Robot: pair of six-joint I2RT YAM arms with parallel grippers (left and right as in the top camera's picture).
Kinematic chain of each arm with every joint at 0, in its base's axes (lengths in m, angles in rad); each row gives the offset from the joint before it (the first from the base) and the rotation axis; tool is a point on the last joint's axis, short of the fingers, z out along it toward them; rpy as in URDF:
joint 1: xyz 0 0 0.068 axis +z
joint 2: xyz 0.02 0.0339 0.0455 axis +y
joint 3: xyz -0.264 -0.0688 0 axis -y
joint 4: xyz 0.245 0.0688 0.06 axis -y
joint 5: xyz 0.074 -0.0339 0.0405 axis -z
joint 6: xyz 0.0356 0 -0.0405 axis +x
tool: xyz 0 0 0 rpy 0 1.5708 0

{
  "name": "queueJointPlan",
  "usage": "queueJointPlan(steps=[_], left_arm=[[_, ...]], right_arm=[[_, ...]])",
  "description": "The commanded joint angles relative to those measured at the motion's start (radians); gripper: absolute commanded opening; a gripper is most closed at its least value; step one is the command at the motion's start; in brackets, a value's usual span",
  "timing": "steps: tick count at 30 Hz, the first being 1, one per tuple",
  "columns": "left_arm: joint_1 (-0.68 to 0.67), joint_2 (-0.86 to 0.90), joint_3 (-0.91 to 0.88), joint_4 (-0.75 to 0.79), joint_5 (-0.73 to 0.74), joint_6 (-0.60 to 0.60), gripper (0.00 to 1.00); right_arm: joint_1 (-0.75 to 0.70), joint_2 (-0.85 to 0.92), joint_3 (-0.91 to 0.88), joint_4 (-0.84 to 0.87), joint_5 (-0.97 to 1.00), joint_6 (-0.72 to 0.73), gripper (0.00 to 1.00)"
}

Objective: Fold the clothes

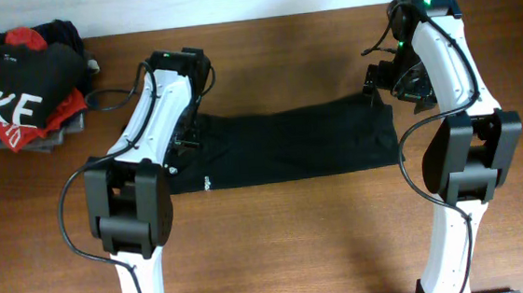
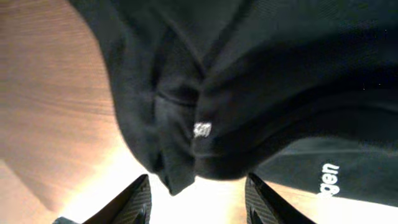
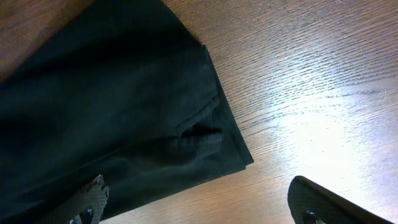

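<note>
On the brown wooden table (image 1: 279, 248), the left gripper (image 2: 196, 205) is held parted, gripping nothing, just short of a bunched fold of the black T-shirt (image 1: 289, 144), which is stretched flat towards the right gripper (image 3: 205, 208), spread wide over its opposite edge.

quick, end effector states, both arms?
Left end effector: open, bunched edge of the black thin-fabric T-shirt just ahead, not gripped.
Right end effector: open, holding nothing.
</note>
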Motion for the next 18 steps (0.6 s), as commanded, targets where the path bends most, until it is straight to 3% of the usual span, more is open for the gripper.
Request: queueJointPlan(steps=[1, 9, 11, 13, 16, 18], left_arm=[[0.0, -0.028, 0.017, -0.024, -0.07, -0.031, 0.49], [0.003, -0.029, 0.039, -0.03, -0.065, -0.111, 0.47], [0.0, -0.03, 0.062, -0.018, 0.005, -0.113, 0.35], [-0.006, -0.032, 0.077, 0.016, 0.099, -0.102, 0.21], [-0.013, -0.029, 0.072, 0.111, 0.308, -0.01, 0.09], [-0.019, -0.027, 0.066, 0.145, 0.435, 0.005, 0.01]], right_arm=[[0.004, -0.03, -0.006, -0.017, 0.023, 0.004, 0.97], [0.005, -0.03, -0.006, -0.039, 0.007, -0.005, 0.96], [0.006, -0.03, -0.006, -0.038, -0.041, -0.054, 0.91], [0.012, -0.03, -0.006, -0.034, -0.076, -0.094, 0.76], [0.028, -0.03, -0.006, -0.027, -0.079, -0.101, 0.32], [0.043, -0.03, -0.009, -0.027, -0.079, -0.102, 0.11]])
